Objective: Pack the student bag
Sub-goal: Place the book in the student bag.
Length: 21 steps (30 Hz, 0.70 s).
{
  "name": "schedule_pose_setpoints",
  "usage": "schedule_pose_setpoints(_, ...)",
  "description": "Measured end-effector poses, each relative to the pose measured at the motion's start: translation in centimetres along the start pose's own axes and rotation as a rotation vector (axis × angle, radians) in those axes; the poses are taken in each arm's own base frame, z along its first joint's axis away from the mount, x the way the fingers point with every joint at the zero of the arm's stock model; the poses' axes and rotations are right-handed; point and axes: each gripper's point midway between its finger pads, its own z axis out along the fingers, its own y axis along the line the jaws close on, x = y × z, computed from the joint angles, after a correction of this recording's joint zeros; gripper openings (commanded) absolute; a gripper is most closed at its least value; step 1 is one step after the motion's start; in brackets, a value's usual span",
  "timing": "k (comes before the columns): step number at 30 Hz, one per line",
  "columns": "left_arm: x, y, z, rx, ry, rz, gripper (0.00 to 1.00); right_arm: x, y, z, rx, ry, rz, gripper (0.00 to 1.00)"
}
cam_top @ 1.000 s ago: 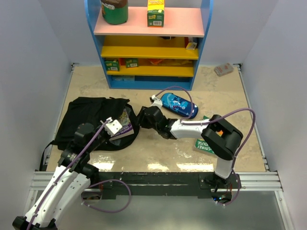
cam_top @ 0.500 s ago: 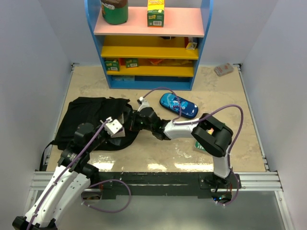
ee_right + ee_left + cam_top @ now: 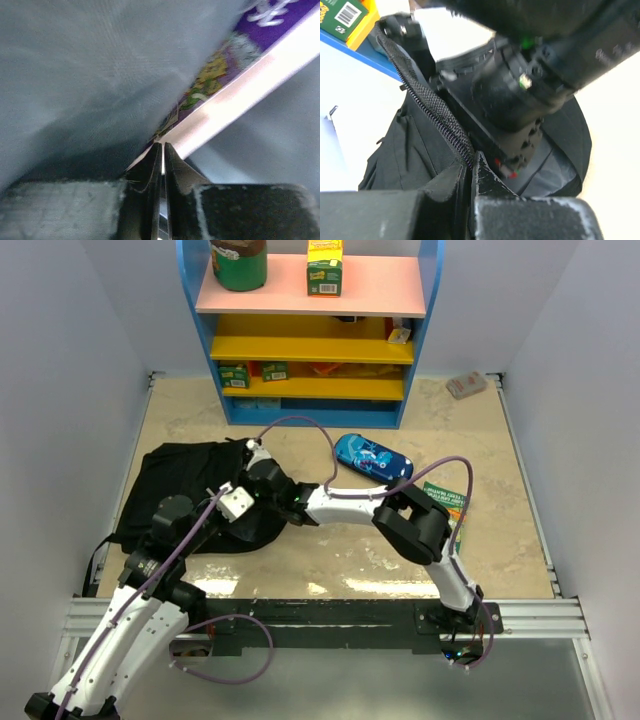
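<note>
Beige tabletop (image 3: 480, 440); student bag (image 3: 180, 485) around right claw (image 3: 162, 146)

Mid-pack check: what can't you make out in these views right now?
Top view: inside of the student bag, covered by the right arm and the left arm.
Right wrist: purple book, cut off by the frame and bag lining; title unreadable.
Left wrist: bag interior, blocked by the blurred right arm.

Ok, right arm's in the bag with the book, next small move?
Probably draw the right gripper straight back out: the book already lies inside the student bag, shut jaws touching only its edge, and the left gripper pinches the zipper edge open.
</note>
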Motion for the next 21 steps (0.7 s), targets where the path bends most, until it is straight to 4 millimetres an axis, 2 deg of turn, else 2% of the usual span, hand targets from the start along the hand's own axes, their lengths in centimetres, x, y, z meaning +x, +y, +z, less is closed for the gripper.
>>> schedule_pose_setpoints(1, 0.0, 0.0, 0.0, 0.002, 0.0, 0.002, 0.0, -0.2, -0.2, -0.3, 0.013, -0.007, -0.005, 0.0)
schedule_pose_setpoints(5, 0.0, -0.1, 0.0, 0.006, -0.003, 0.006, 0.0, -1.5, -2.5, -3.0, 0.1, -0.043, -0.012, 0.0)
schedule_pose_setpoints(9, 0.0, -0.1, 0.0, 0.007, -0.003, 0.006, 0.0, -3.6, -4.0, -3.5, 0.145, -0.096, -0.015, 0.0)
schedule_pose_setpoints(13, -0.1, -0.1, 0.0, 0.008, -0.004, 0.006, 0.0, -3.8, -5.8, -2.5, 0.189, -0.104, -0.015, 0.0)
schedule_pose_setpoints(18, -0.1, -0.2, 0.0, 0.01, -0.005, 0.005, 0.0, -2.0, -6.6, 0.6, 0.205, -0.067, -0.026, 0.0)
schedule_pose_setpoints(19, -0.1, -0.2, 0.0, 0.01, -0.005, 0.005, 0.0, -1.6, -6.6, 0.9, 0.206, -0.059, -0.029, 0.16)
schedule_pose_setpoints(21, -0.1, -0.2, 0.0, 0.011, -0.004, 0.005, 0.0, -1.1, -6.9, 0.7, 0.227, -0.047, -0.036, 0.29)
